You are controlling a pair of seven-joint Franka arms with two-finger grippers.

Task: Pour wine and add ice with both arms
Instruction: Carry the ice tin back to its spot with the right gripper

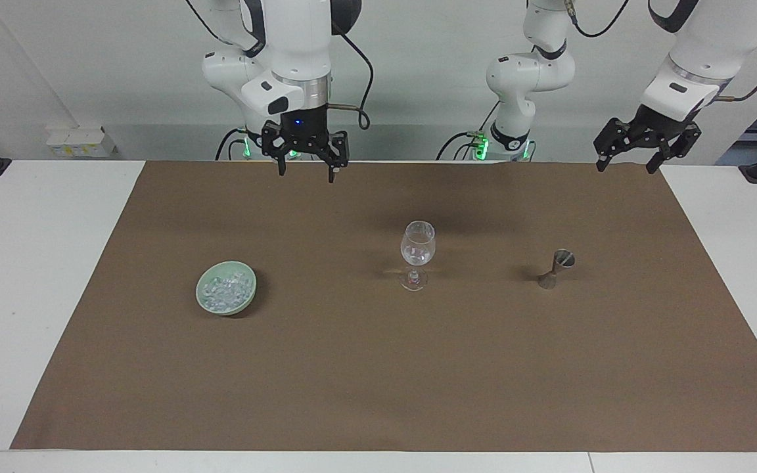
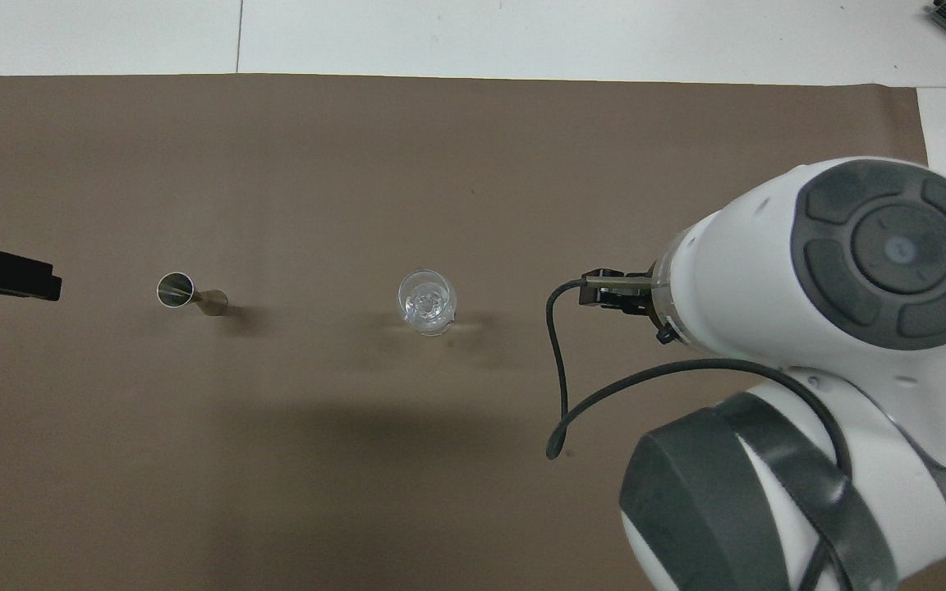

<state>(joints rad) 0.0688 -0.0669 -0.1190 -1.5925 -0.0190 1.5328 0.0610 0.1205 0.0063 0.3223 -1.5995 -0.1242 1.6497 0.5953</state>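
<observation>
Both arms hang raised at the robots' edge of the brown-covered bench (image 1: 378, 394). The right claw (image 1: 305, 172) is spread wide and empty, and so is the left claw (image 1: 627, 161) over the mat's corner. Farther out stand the wine glass (image 1: 417, 255) holding ice, a metal jigger (image 1: 556, 268) toward the left arm's end, and a pale green bowl (image 1: 247, 299) of ice (image 1: 225, 290) toward the right arm's end.
</observation>
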